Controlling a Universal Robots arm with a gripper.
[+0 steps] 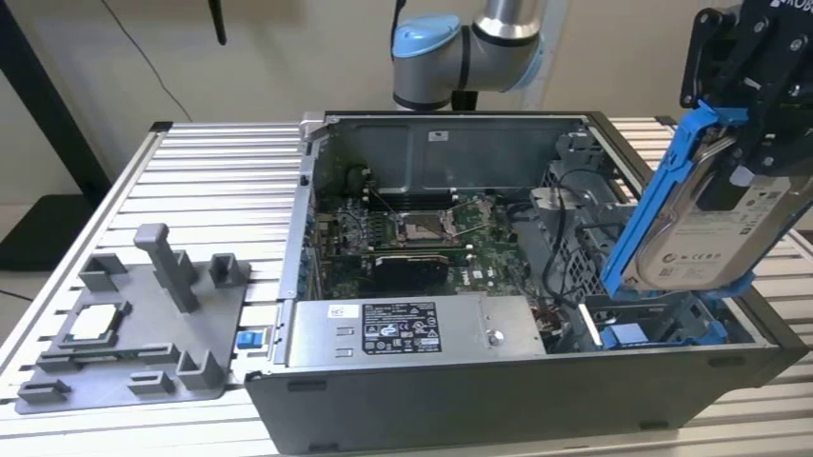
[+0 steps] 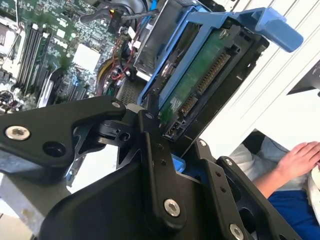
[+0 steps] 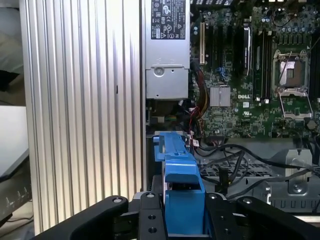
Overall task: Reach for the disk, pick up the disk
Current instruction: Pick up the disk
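The disk (image 1: 706, 231), a silver drive with a white label in a blue bracket, hangs tilted above the right end of the open computer case (image 1: 508, 400). My gripper (image 1: 760, 152) is shut on its upper part, coming down from the exterior view's top right. In the second wrist view the disk (image 2: 202, 82) shows its green circuit board underside, with the black fingers (image 2: 150, 125) clamped on the bracket. In the first wrist view the blue bracket (image 3: 180, 170) sits between the gripper (image 3: 182, 202) jaws.
The case holds a motherboard (image 1: 420, 224), loose cables (image 1: 553, 248) and a silver power supply box (image 1: 406, 328). A grey fixture (image 1: 140, 333) carrying a small processor chip (image 1: 95, 322) lies on the slatted table at the exterior view's left. A person's hand (image 2: 300, 157) is nearby.
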